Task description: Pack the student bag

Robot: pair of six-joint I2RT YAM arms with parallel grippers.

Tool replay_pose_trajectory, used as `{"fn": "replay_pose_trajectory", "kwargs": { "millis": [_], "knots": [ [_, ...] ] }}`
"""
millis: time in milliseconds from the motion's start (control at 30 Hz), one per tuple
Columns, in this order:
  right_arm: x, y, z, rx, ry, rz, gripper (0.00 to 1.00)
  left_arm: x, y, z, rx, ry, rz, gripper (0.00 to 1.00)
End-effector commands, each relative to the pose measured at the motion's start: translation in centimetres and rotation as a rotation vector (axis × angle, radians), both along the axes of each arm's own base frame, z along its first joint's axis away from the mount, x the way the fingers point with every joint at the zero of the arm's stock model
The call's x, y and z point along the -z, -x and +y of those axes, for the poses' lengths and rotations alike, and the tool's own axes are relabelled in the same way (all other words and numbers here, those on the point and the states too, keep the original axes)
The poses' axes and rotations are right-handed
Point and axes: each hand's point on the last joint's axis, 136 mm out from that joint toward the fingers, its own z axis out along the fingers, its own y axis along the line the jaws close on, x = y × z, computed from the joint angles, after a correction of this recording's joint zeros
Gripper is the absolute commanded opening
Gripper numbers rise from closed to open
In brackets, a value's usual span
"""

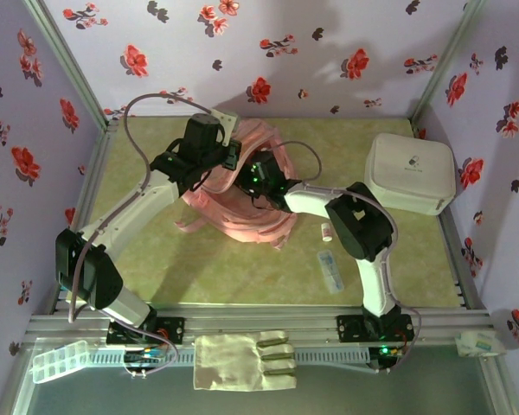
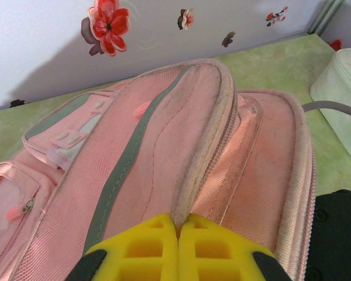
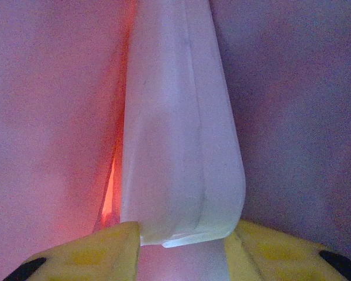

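Fabric is sagging limp on the student bag (image 2: 164, 146) left of the white box (image 1: 411, 173), so its firmer zip rim seems the best hold, and the left tool (image 2: 178, 234) is pinching it. The right tool (image 3: 184, 240) is gripping a pale item (image 3: 175, 134).

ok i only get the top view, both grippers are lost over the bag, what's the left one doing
Observer: From its wrist camera, the left gripper is shut, pinching a raised seam ridge of the student bag.
Operator: and the right one
Observer: The right gripper has a smooth white object between its fingers, which touch it on both sides.
Operator: is that inside the bag
Observer: It looks so: dim pink fabric crowds close on both sides of the object.
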Motion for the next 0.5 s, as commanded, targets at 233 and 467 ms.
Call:
{"fn": "replay_pose_trajectory", "kwargs": {
  "millis": [233, 467],
  "knots": [
    [-6.4, 2.2, -3.8, 0.042, -0.135, -0.050, 0.64, -5.1, -0.6, -0.4, -0.003, 0.150, -0.081, 0.00],
    [-6.4, 5.4, -10.4, 0.189, -0.115, 0.000, 0.67, -2.9, -0.8, -0.8, -0.007, 0.171, -0.023, 0.00]
  ]
}}
